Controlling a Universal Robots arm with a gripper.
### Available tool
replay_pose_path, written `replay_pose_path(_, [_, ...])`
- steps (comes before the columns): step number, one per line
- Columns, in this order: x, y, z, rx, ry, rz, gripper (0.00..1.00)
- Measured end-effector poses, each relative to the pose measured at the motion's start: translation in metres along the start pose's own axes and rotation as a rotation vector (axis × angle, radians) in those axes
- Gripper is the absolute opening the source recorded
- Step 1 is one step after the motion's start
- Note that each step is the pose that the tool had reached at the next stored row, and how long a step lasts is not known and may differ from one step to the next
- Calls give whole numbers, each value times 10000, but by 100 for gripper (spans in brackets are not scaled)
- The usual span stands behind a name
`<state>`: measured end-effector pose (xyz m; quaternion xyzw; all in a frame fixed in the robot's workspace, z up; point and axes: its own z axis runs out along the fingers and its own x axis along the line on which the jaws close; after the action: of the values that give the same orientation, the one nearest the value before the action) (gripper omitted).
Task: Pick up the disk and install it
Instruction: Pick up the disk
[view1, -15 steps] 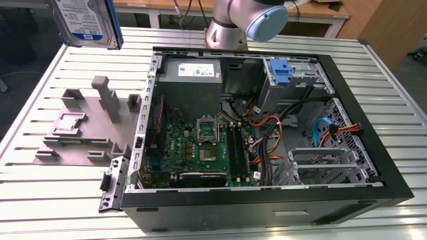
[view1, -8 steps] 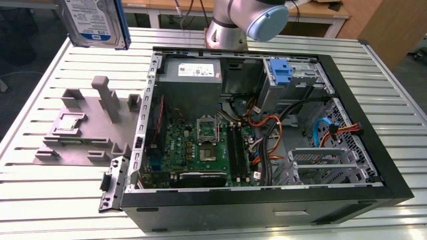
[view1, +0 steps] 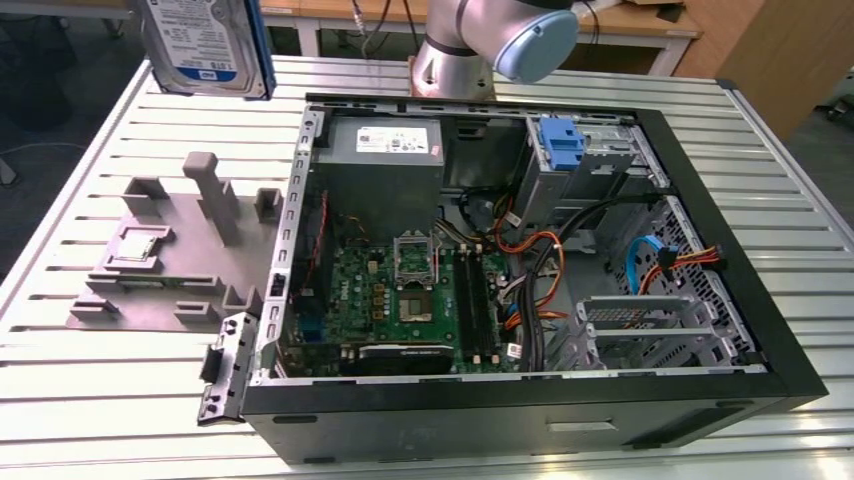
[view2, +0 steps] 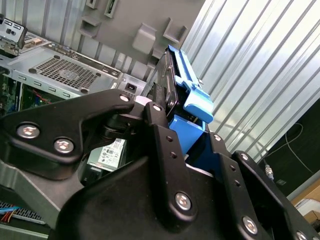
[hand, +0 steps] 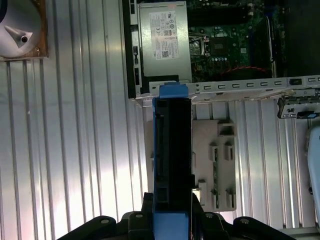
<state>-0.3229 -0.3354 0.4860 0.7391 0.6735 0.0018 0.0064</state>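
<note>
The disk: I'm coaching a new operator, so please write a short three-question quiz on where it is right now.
1. True or false: the disk sits inside the open computer case.
2. In the exterior view, the disk is: A) held upright at the top of the exterior view's left, off the slatted table; B) lying on the grey fixture; C) resting on the power supply.
3. Fill in: in both wrist views the end effector is shut on the disk, whose plastic carrier is ____ in colour.

Key: 1 false; 2 A; 3 blue.
</note>
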Motion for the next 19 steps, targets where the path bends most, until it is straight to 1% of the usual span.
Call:
replay_pose_path(6, [6,67,1,0,0,0,37])
replay_pose_path(12, [19,198,10,0,0,-2,37])
replay_pose_path(15, [24,251,24,-1,1,-123,37])
replay_pose_path(17, [25,272,27,-1,2,-174,37])
replay_pose_path(19, [26,273,28,-2,2,-172,37])
